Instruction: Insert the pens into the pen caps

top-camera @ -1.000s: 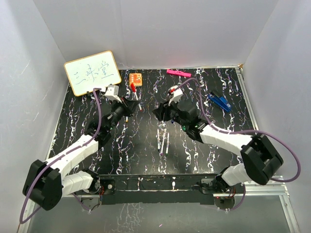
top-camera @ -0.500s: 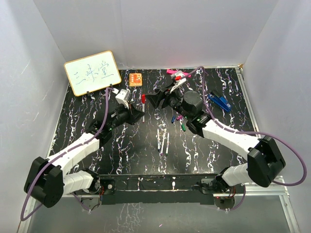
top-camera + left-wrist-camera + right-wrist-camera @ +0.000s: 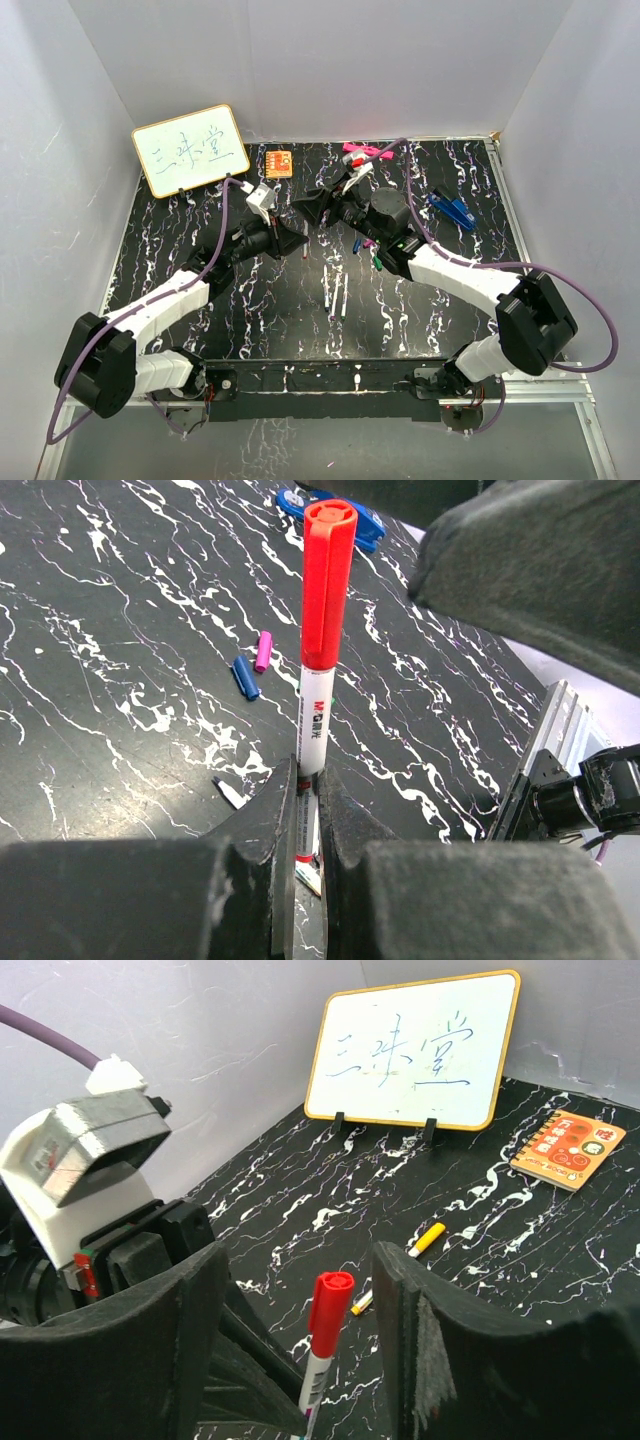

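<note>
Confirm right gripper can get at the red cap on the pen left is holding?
Likely yes. The right gripper is open, the red cap stands between its fingers, nothing blocking; the left gripper grips the pen below it.

A red pen stands upright, its white printed barrel clamped low between the fingers of the left gripper, and its red cap is seated on the top end. Three more white pens lie uncapped and side by side near the table's middle, almost parallel; their tip colours are too small to tell. A blue cap and a purple cap lie just beside each other, with a green cap near them. A capped yellow pen lies alone, well apart from the others.
</note>
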